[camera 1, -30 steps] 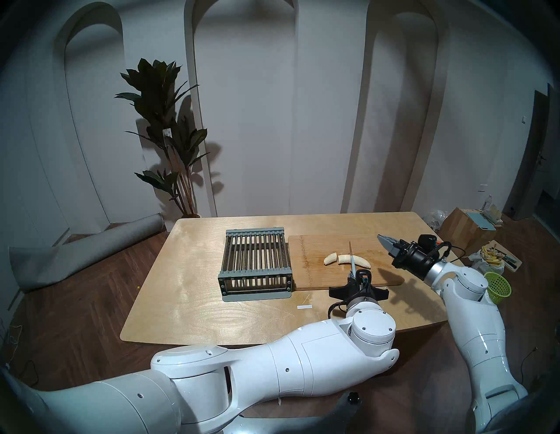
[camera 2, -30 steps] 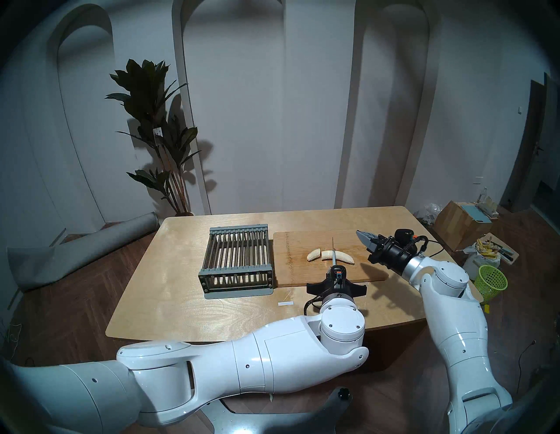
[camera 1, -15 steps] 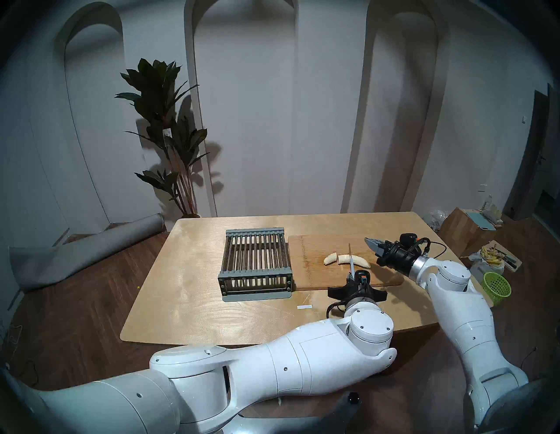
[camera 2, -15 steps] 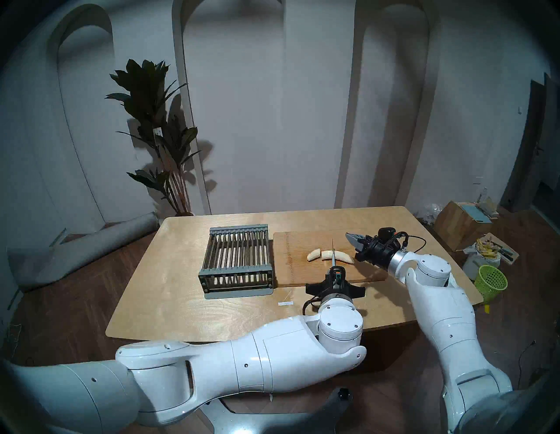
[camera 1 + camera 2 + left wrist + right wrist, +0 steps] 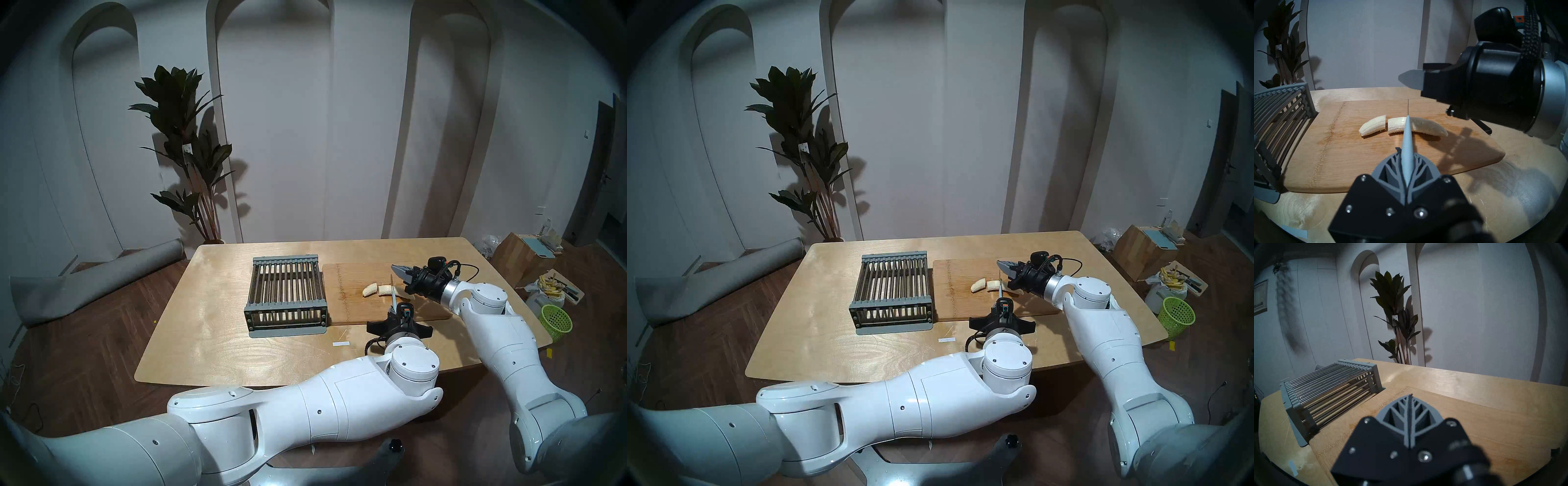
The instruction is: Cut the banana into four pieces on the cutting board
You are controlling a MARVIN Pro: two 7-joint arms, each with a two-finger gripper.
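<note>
Wooden cutting board [image 5: 353, 302] lay on desk [image 5: 217, 325] beside grey rack [image 5: 286, 297]. Banana [image 5: 1403, 124] rested on board, one short piece cut off. Left end effector [image 5: 1407, 162] clamped on knife [image 5: 1407, 140], blade over banana. Right end effector [image 5: 399, 271] closed, empty, above banana's right end.
</note>
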